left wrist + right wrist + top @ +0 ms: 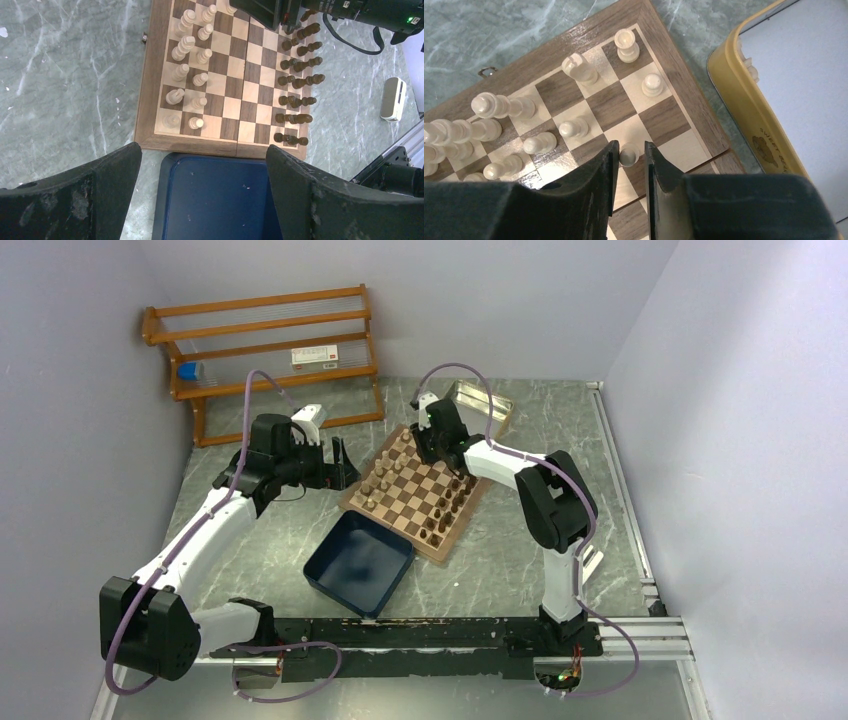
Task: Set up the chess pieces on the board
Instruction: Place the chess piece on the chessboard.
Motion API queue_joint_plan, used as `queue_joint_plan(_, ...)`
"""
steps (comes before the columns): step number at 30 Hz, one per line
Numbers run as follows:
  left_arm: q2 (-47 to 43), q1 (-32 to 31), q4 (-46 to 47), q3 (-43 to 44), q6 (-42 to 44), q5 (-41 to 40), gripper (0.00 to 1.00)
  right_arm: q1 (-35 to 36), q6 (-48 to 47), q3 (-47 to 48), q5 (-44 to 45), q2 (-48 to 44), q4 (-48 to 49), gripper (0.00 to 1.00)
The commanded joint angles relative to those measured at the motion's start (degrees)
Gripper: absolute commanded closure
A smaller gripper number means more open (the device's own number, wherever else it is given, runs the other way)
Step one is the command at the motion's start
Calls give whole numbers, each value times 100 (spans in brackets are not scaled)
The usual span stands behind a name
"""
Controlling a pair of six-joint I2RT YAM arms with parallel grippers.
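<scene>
The board [420,490] lies in the middle of the table. Light pieces [383,478] line its left side and dark pieces [447,510] its right side. In the left wrist view the light pieces [192,65] and dark pieces [297,80] stand in two rows each on the board [235,85]. My right gripper [629,156] is over the board's far corner [614,102], its fingers partly open around a light pawn [629,153]. In the top view it [435,445] is at the far edge. My left gripper [202,165] [340,465] is wide open and empty above the tray, left of the board.
A navy blue tray [358,560] sits against the board's near-left edge and looks empty in the left wrist view [215,200]. A metal tin [478,402] lies behind the board, close to my right gripper [744,110]. A wooden rack [270,350] stands at the back left.
</scene>
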Motion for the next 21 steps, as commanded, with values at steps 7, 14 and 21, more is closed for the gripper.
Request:
queue_joint_plan(7, -125, 80, 85, -22, 64, -5, 1, 28, -31, 220, 42, 31, -312, 79)
queue_joint_plan(14, -126, 75, 94, -26, 53, 9, 1, 22, -58, 236, -50, 54, -55, 89)
queue_joint_plan(21, -130, 71, 90, -26, 59, 10, 1, 42, -58, 392, -134, 231, 175, 89)
